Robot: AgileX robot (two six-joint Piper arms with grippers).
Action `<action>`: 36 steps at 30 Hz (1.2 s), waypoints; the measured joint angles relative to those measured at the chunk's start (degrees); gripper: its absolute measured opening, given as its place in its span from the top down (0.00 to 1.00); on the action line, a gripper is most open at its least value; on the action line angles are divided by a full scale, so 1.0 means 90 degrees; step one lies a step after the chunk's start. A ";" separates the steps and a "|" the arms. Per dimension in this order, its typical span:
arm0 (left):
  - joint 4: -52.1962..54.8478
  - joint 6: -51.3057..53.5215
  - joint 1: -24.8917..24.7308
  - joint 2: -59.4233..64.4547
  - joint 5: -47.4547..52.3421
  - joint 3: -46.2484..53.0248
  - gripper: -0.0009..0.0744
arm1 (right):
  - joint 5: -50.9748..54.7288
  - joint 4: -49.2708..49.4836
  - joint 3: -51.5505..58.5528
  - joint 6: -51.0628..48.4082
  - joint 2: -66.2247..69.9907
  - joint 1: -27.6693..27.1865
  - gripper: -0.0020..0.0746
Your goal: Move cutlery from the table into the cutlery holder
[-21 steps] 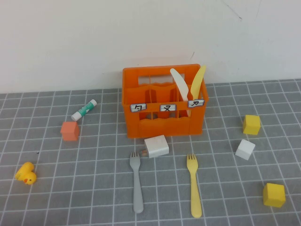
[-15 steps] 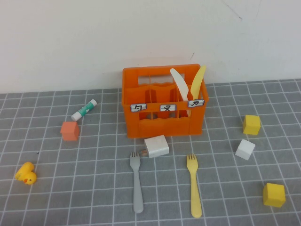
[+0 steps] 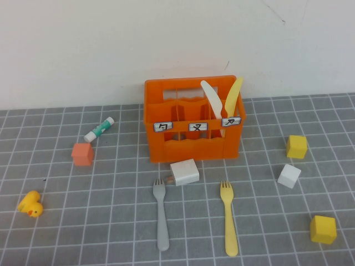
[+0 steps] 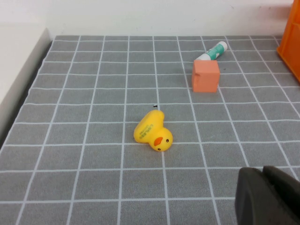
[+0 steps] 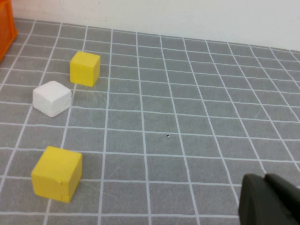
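Note:
A grey fork (image 3: pixel 161 216) and a pale yellow fork (image 3: pixel 228 218) lie side by side on the grey tiled table (image 3: pixel 111 221), tines toward the orange cutlery holder (image 3: pixel 191 136) at the back middle. A white knife (image 3: pixel 211 100) and a yellow knife (image 3: pixel 233 95) stand in the holder's right compartment. Neither arm shows in the high view. My left gripper (image 4: pixel 265 171) is shut and empty above the table's left part, near a yellow duck (image 4: pixel 153 132). My right gripper (image 5: pixel 265 179) is shut and empty above the table's right part.
A white block (image 3: pixel 184 172) lies between the holder and the grey fork's tines. An orange cube (image 3: pixel 82 153), a glue stick (image 3: pixel 99 129) and the duck (image 3: pixel 30 204) are on the left. Two yellow cubes (image 3: pixel 297 146) (image 3: pixel 323 229) and a white cube (image 3: pixel 289 175) are on the right.

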 joint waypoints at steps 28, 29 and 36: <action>0.0000 -0.0013 0.0000 0.0000 -0.5453 0.0079 0.99 | -0.4261 -0.0031 0.0041 0.0000 0.0000 0.0000 0.98; 0.0011 -0.0013 0.0000 0.0000 -0.5724 0.0079 0.99 | -0.4551 -0.0031 0.0041 0.0000 0.0000 0.0000 0.98; 0.0024 -0.0217 0.0000 0.0000 -0.6813 0.0079 0.99 | -0.6249 0.0266 0.0041 0.0337 0.0000 0.0000 0.98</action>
